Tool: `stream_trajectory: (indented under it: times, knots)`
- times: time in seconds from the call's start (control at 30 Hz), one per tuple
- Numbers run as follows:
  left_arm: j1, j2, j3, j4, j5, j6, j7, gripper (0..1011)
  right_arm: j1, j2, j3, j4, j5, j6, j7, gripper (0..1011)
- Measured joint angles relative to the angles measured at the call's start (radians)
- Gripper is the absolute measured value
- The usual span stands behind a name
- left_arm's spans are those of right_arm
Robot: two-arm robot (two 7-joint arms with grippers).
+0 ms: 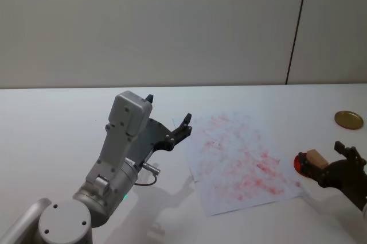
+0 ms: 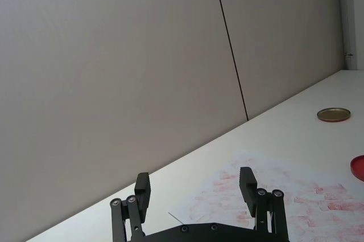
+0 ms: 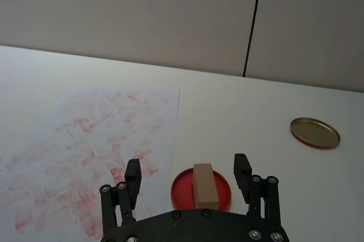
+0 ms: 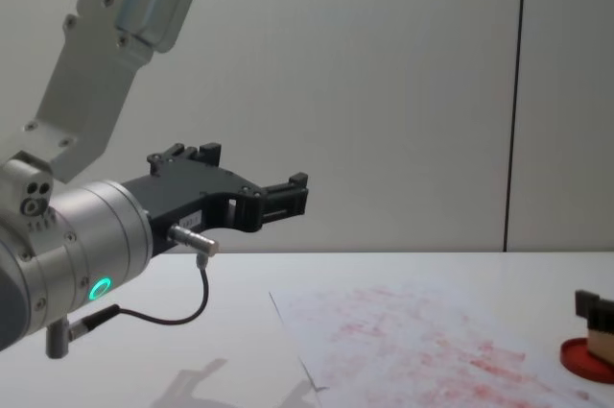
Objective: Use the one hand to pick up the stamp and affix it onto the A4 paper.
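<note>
Low on the right, the right gripper [image 3: 186, 163] is straddling the stamp [image 3: 205, 185], fingers wide and not touching it. The stamp is lying on the red ink pad [image 3: 182, 192], just beside the paper [image 3: 85, 139]. Farther off, the left gripper [image 2: 194, 176] is hovering, spread wide.

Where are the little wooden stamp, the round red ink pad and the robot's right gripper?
stamp [image 3: 205, 185]: right wrist view, on its tan top face.
red ink pad [image 3: 182, 189]: right wrist view, on bare red surface beside the stamp.
right gripper [image 3: 187, 162]: right wrist view, midway between its open fingertips.
</note>
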State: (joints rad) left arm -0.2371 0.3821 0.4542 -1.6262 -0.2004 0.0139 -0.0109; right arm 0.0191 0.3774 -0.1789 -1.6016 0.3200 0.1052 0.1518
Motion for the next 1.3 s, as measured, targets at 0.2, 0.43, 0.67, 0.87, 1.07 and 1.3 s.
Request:
stream_trajectory:
  times: [0.2,0.43,0.67,0.87,1.07,1.3]
  knots:
    - [0.000,0.000,0.000,0.000,0.000,0.000,0.000,993,0.012,-0.006,-0.001,0.037,-0.006,0.008,0.010,1001]
    - [0.000,0.000,0.000,0.000,0.000,0.000,0.000,993,0.027,-0.014,-0.004,0.072,-0.014,0.012,0.014,1001]
    - [0.000,0.000,0.000,0.000,0.000,0.000,0.000,993,0.039,-0.021,-0.006,0.100,-0.019,0.014,0.014,1001]
    - [0.000,0.000,0.000,0.000,0.000,0.000,0.000,993,0.052,-0.028,-0.007,0.125,-0.021,0.015,0.018,879]
    - [0.000,0.000,0.000,0.000,0.000,0.000,0.000,993,0.063,-0.033,-0.008,0.145,-0.022,0.012,0.022,712]
    - [0.000,0.000,0.000,0.000,0.000,0.000,0.000,993,0.071,-0.038,-0.009,0.161,-0.025,0.005,0.026,493]
